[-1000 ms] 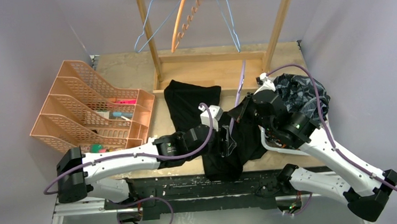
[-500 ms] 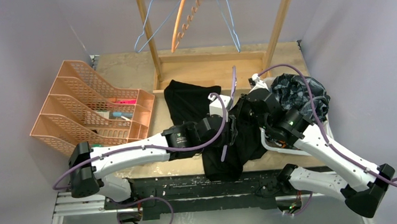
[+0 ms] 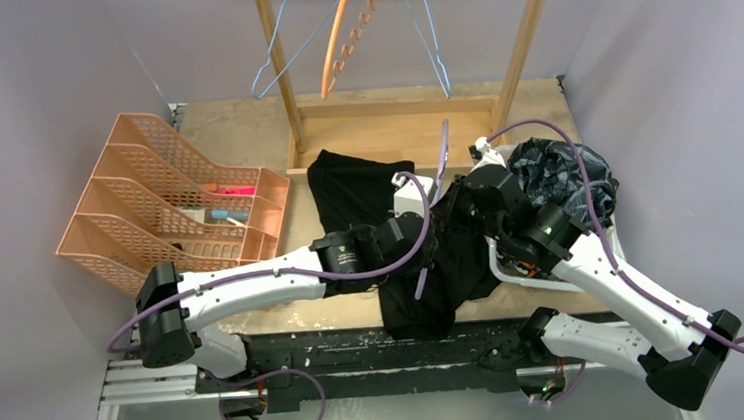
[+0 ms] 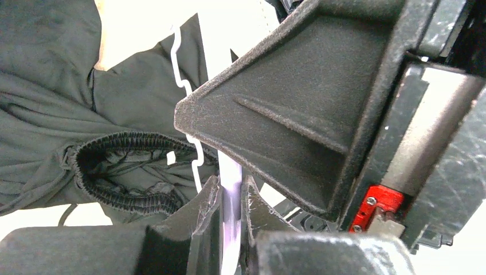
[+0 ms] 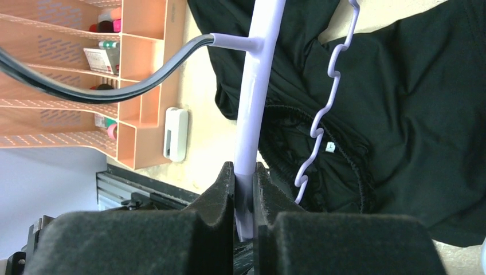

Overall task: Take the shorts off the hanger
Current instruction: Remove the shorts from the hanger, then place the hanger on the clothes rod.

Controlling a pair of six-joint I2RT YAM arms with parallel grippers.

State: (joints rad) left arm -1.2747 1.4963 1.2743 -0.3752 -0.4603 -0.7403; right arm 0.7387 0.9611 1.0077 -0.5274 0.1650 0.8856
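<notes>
A lilac plastic hanger (image 3: 442,150) stands tilted over the table's middle, and both grippers grip it. My left gripper (image 4: 231,195) is shut on its flat bar (image 4: 230,177). Just beyond it, my right gripper (image 5: 245,183) is shut on the same bar (image 5: 255,103). In the top view the two grippers, left (image 3: 428,238) and right (image 3: 453,206), meet at the hanger. The hanger's wavy arm (image 5: 324,109) lies over the elastic waistband of the black shorts (image 5: 401,114), which are crumpled on the table (image 3: 425,301) beneath both grippers.
More black fabric (image 3: 356,183) lies flat behind the left arm, and a dark camouflage pair (image 3: 560,167) is bunched at the right. The wooden rack (image 3: 396,118) with several hangers stands at the back. An orange tiered tray (image 3: 167,211) sits at the left.
My left arm reached right to the hanger and its jaws closed on the bar. The hanger swung more upright, its lower end showing over the black shorts. The right arm shifted slightly.
</notes>
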